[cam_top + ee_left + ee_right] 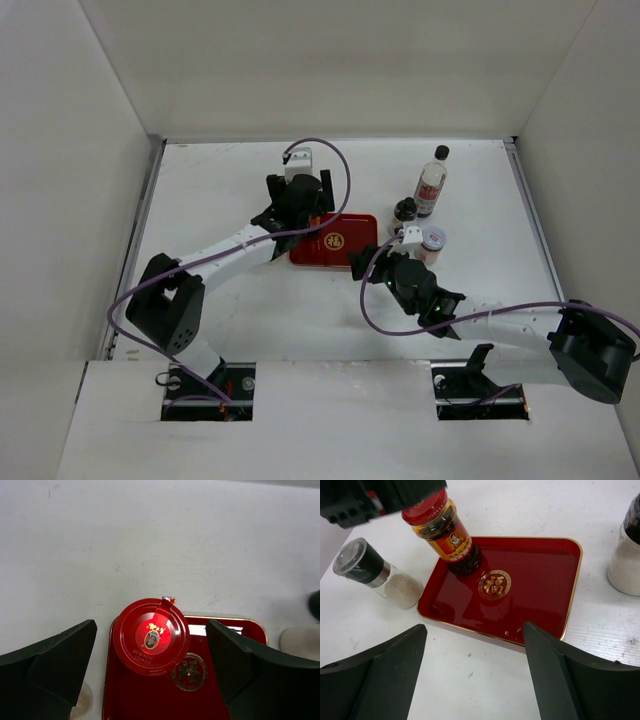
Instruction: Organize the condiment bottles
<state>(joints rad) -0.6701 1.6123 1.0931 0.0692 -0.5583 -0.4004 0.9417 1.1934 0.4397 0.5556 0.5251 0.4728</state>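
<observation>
The red-capped jar (pixel 450 535) stands upright in the far left corner of the red tray (pixel 535 590); its cap also shows in the left wrist view (pixel 151 636). My left gripper (pixel 151 627) is open straight above it, fingers apart from the cap on both sides. The grey-lidded shaker (pixel 375 572) sits just left of the tray. The tall clear bottle (pixel 432 180), small dark bottle (pixel 404 213) and pale-lidded jar (pixel 433 240) stand right of the tray. My right gripper (pixel 475 627) is open and empty over the table at the tray's near edge.
The red tray (pixel 350 232) lies mid-table between both arms. White walls enclose the table on three sides. The left arm (pixel 225 250) reaches in from the left, and the right arm (pixel 500 325) crosses the near right.
</observation>
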